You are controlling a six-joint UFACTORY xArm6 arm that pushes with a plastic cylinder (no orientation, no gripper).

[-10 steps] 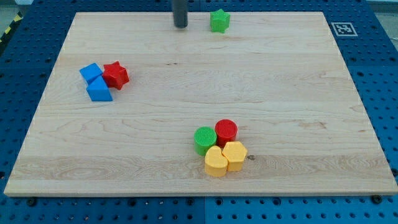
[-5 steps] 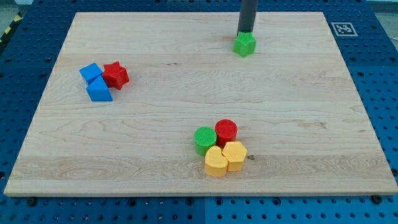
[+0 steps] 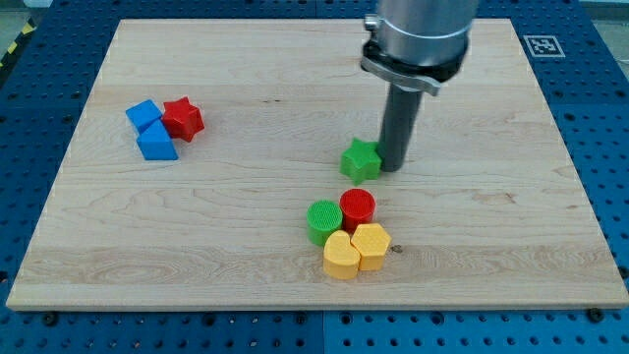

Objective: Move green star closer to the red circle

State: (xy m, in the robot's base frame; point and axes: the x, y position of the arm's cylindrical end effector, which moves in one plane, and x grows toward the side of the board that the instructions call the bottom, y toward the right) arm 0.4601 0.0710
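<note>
Most of the job looks done from where I sit: the green star (image 3: 361, 159) sits near the red circle (image 3: 358, 206), just above it in the view, with a narrow strip of bare board (image 3: 491, 236) between them. What is left, I judge, is a short nudge toward the view's bottom if closer is wanted.

No claw on this rig, so nothing opens, shuts or holds. My tip (image 3: 394, 165) is down on the board at the star's right side, touching it or as good as; the rod hides the contact edge, so I cannot say for sure.

The red circle is packed with a green circle (image 3: 323, 218) and two yellow blocks (image 3: 356, 249), all touching. A careless push could scatter that cluster. The red star (image 3: 183, 118) and two blue blocks (image 3: 150, 130) lie well apart at the view's left.
</note>
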